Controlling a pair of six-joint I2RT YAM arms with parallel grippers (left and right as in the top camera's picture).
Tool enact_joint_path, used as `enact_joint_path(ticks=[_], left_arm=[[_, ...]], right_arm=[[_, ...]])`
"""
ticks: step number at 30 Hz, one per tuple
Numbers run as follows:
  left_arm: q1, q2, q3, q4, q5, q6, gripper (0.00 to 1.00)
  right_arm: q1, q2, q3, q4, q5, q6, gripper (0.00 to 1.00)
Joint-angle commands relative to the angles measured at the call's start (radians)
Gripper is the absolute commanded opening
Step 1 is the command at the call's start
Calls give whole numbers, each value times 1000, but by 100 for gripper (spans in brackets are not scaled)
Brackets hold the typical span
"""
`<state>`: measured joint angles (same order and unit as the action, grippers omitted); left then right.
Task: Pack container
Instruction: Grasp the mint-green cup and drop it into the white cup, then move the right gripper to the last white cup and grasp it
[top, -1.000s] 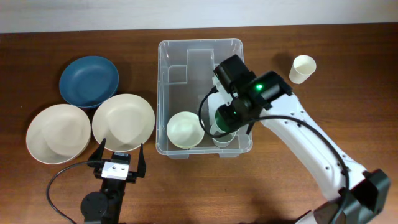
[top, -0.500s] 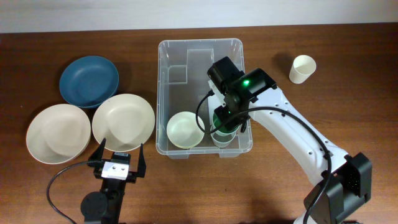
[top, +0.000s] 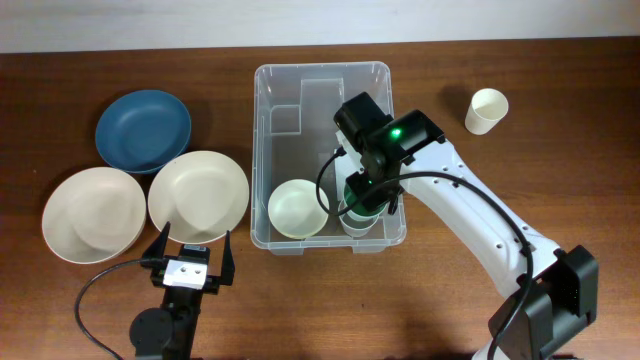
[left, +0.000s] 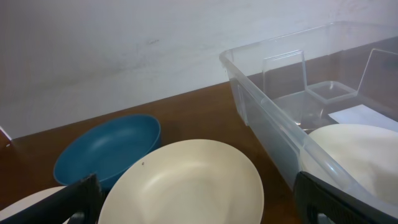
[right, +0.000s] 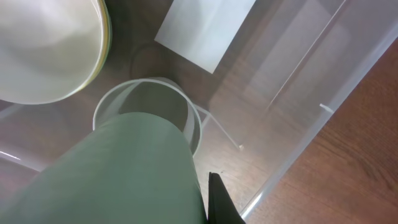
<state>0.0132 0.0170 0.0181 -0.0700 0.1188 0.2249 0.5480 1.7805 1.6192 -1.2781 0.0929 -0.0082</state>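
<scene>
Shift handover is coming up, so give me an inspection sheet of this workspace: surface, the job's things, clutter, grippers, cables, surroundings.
Surface: wooden table, bare parts look clean.
Job's things: clear container mid-table, holding a cream bowl and a clear cup; blue dish, cream dish, second cream dish and white cup outside it.
Clutter: nothing seen.
Grippers: left gripper open, empty, beside the cream dish; right gripper shut on a green cup above the clear cup.
Cables: black cable loops by the left arm; second cable on the right arm.
Surroundings: pale wall behind the table.
</scene>
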Motion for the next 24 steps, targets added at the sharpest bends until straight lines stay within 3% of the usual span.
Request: enact_joint_path(ticks=[1,2,5,11,18,24], left_arm=[[-4,-6,-9,2,-7,16,99],[-4,-6,-9,2,-7,16,99],[-4,-6,-9,2,-7,16,99],[-4,-6,-9,2,-8,16,99],[-4,-6,-9,2,-7,16,99],[-4,-6,-9,2,-8,16,99]], right_arm=[[8,5,0,0,16,-7,25],[8,5,0,3,16,-7,31],[8,5,0,19,17,-7,38],[6,0,24,87,48,3,39],[-17,-19,182,89,208,121,41],[-155,-40,299,86,215,203,52]])
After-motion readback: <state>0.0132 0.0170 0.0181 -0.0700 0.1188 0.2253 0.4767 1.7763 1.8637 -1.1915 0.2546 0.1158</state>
